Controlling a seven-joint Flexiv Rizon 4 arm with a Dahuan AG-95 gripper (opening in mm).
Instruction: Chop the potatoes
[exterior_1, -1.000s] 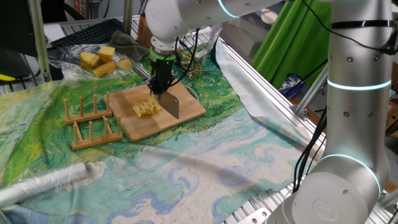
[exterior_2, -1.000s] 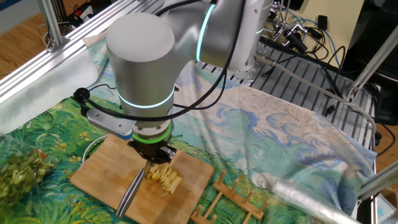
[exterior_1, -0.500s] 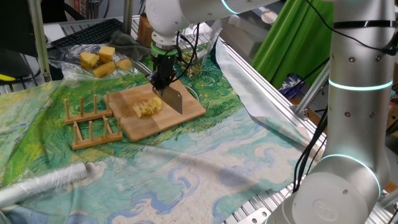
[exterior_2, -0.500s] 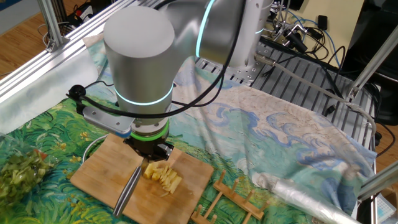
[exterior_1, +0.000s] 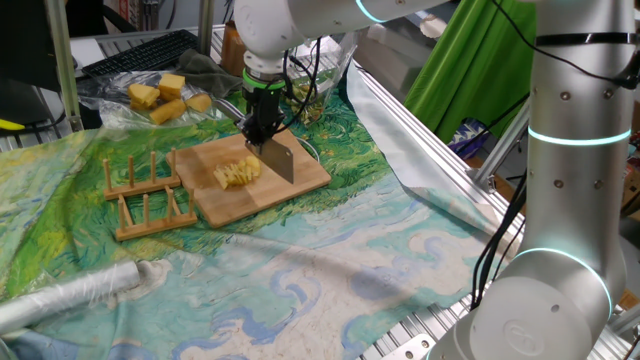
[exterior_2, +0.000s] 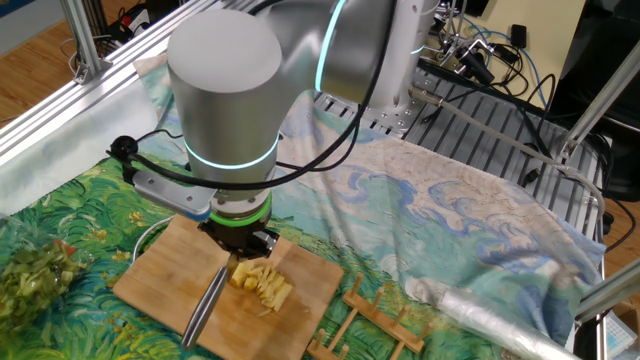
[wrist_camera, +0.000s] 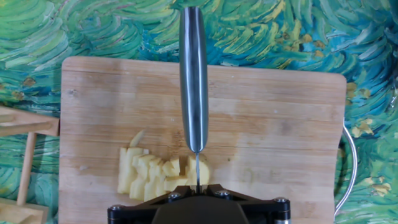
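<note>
Chopping step: gripper (exterior_1: 263, 133) clamped on the knife (wrist_camera: 193, 81), blade edge-down over the sliced potatoes (wrist_camera: 158, 175).

The potatoes lie directly below the gripper on the wooden board (wrist_camera: 280, 137), most of the cluster to one side of the blade. For a clean cut, keep the blade vertical, index it sideways over the uncut end, and press straight down to the board. The board rests on a painted cloth (exterior_2: 420, 215); a wooden rack (exterior_1: 145, 195) sits beside the board, larger yellow chunks (exterior_1: 165, 93) lie beyond the gripper, and aluminium framing (exterior_2: 60, 110) borders the table.
</note>
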